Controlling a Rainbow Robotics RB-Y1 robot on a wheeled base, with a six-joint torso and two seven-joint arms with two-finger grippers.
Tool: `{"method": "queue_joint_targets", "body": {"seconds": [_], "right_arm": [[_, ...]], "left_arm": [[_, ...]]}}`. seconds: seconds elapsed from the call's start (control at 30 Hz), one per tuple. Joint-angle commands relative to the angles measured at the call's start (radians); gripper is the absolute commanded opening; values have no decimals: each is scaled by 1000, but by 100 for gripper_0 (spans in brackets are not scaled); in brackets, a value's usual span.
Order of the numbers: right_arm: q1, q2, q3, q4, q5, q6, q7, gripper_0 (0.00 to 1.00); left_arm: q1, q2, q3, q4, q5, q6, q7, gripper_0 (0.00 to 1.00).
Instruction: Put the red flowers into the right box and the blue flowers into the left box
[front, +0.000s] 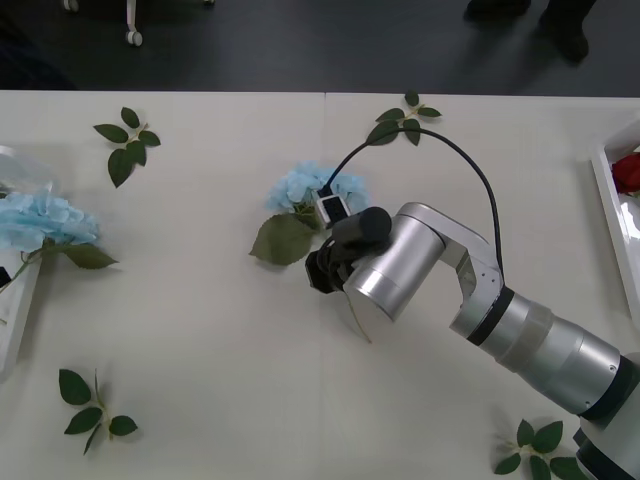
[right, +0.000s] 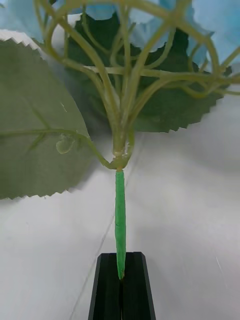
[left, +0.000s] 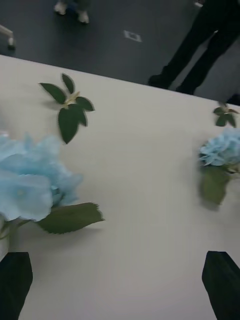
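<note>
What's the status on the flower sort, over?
Right gripper shut on blue flower stem, mid-table. Left gripper open near left box. Path clear.

You've got one blue flower (front: 318, 190) at table (front: 220, 340) centre, w/ right gripper (front: 322, 268) just at its 6 o'clock. Left box (front: 12, 330) sits at 9, flower cluster (front: 40, 220) on its rim; right box (front: 608, 200) at 3.

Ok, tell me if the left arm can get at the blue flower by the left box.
Probably yes. The left gripper is open just short of that blue flower, with bare table between them; the right gripper, shut on another blue flower's stem, is out of the way.
</note>
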Motion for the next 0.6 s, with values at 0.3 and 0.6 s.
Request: {"method": "queue_joint_targets", "body": {"seconds": [0.3, 0.6], "right_arm": [[-33, -173, -122, -407, -173, 84, 3, 0], [-33, -434, -310, -807, -456, 185, 6, 0]], "left_arm": [[-79, 33, 8, -64, 83, 297, -227, 100], [-210, 33, 8, -64, 90, 507, -255, 100]]}}
